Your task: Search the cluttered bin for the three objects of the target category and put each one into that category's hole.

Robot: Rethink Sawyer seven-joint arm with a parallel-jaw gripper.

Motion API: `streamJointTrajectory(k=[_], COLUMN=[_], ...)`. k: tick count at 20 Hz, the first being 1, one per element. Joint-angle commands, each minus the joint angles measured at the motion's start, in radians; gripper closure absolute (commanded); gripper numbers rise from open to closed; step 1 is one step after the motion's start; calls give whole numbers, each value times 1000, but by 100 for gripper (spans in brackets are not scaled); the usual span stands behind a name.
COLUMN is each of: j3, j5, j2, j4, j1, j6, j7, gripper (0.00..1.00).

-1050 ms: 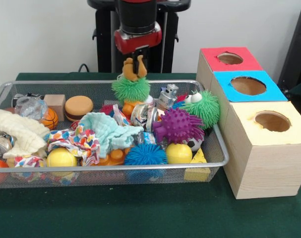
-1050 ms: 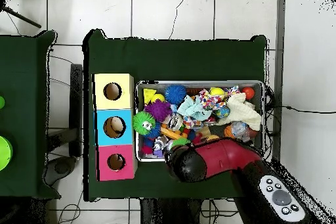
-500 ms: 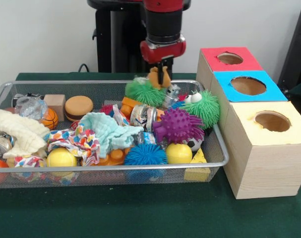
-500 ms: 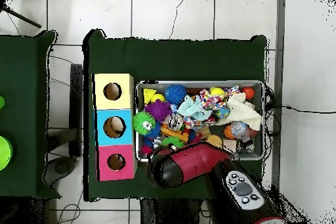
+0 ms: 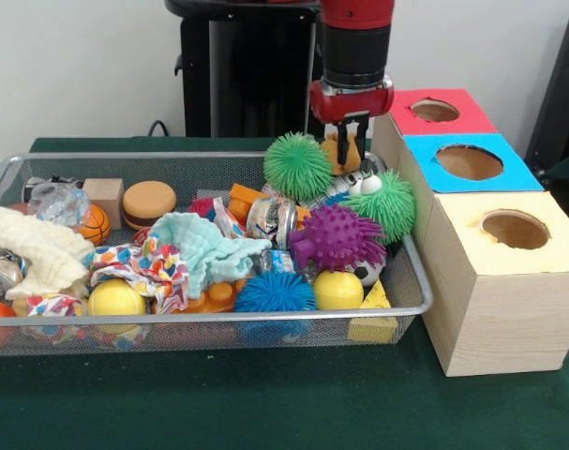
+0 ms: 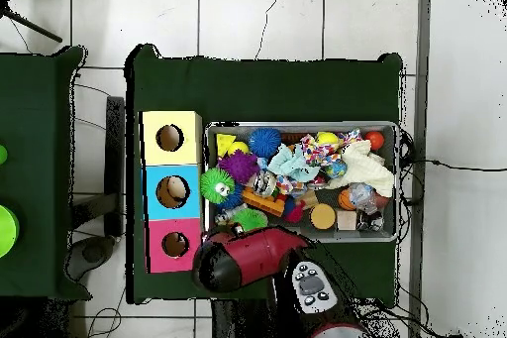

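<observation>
Your gripper (image 5: 349, 141) clenched on a small orange toy (image 5: 341, 151), lifted above the wire bin's (image 5: 218, 317) far corner, fuzzy green ball (image 5: 298, 164) resting just beside it, red-topped box (image 5: 432, 112) near.

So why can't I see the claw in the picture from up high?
In the overhead view the red arm covers it from above, so it is hidden. In the front view the claw shows clearly beside the green spiky ball, above the wire bin.
</observation>
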Motion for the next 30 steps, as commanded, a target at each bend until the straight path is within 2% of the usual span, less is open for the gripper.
streamJointTrajectory(k=[1,10,17,20,27,30], j3=[-126,-121,-122,-124,-78,-69], j5=[122,190,263,281,352,366], j2=[86,66,126,91,-108,-118], j4=[-3,29,38,56,131,130], j1=[97,105,154,155,116,104], j6=[-110,-98,-190,-155,60,76], j7=[323,282,317,294,229,213], gripper=[100,100,100,100,100,100])
